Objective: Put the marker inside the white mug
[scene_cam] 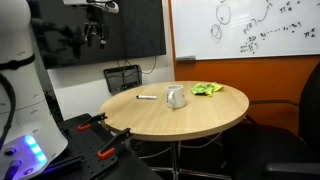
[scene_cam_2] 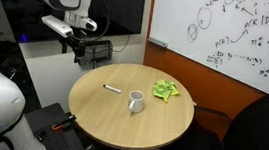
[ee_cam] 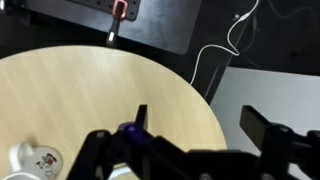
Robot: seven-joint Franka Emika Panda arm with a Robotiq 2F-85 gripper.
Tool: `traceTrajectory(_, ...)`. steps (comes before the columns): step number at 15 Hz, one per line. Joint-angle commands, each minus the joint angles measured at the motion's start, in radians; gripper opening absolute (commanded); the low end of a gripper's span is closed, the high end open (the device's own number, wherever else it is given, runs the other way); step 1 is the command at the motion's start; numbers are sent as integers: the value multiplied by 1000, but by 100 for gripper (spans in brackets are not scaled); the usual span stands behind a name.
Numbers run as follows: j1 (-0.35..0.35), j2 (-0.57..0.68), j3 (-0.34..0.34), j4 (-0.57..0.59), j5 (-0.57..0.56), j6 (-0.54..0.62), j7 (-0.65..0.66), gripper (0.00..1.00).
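Note:
A black-and-white marker lies flat on the round wooden table. The white mug stands upright next to it near the table's middle. Part of the mug also shows at the bottom left of the wrist view. My gripper hangs high above and beyond the table's far edge, well away from the marker and the mug. In the wrist view the gripper is open and empty, over the table's rim.
A crumpled green cloth lies on the table beside the mug. A whiteboard covers the wall behind. A black chair stands at the table. Red-handled clamps sit on the robot's base. A white cable runs along the floor.

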Motion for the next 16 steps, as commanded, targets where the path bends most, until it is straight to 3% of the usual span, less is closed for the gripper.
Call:
traceTrajectory(1, -17, -1, 15, 2, 8, -5, -8, 100)
traceTrajectory(8, -17, -1, 15, 2, 8, -5, -8, 100)
traceTrajectory(10, -52, 73, 32, 34, 30, 65, 88, 100)
traceTrajectory(16, -97, 459, 89, 220, 46, 391, 373, 100)
